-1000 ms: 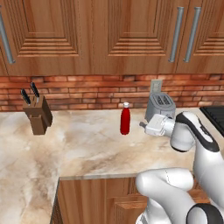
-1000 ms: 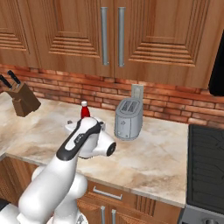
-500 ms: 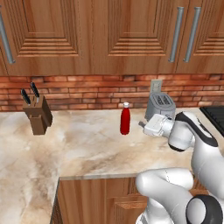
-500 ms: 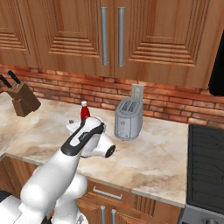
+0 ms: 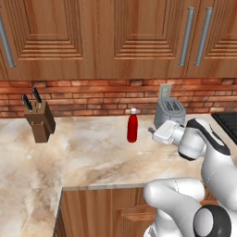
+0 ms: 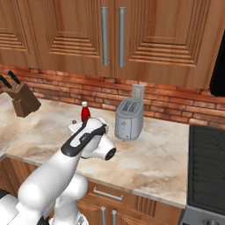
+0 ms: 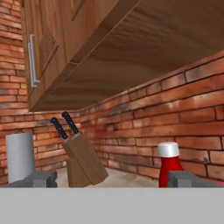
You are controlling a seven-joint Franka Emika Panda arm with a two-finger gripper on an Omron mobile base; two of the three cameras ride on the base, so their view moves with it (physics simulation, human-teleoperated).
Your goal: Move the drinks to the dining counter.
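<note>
Left base view shows us reaching for the red bottle (image 5: 132, 128) standing on the worktop (image 5: 88, 152) just beside our gripper (image 5: 155, 134), whose jaws are wide apart and empty, so next we should slide around it and squeeze.

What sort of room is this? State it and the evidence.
A home kitchen, rendered: wooden wall cabinets over a brick backsplash, and a marbled worktop carrying a toaster and knife block.

Bottle (image 5: 132, 127) stands between knife block (image 5: 40, 122) and toaster (image 5: 169, 112).
</note>
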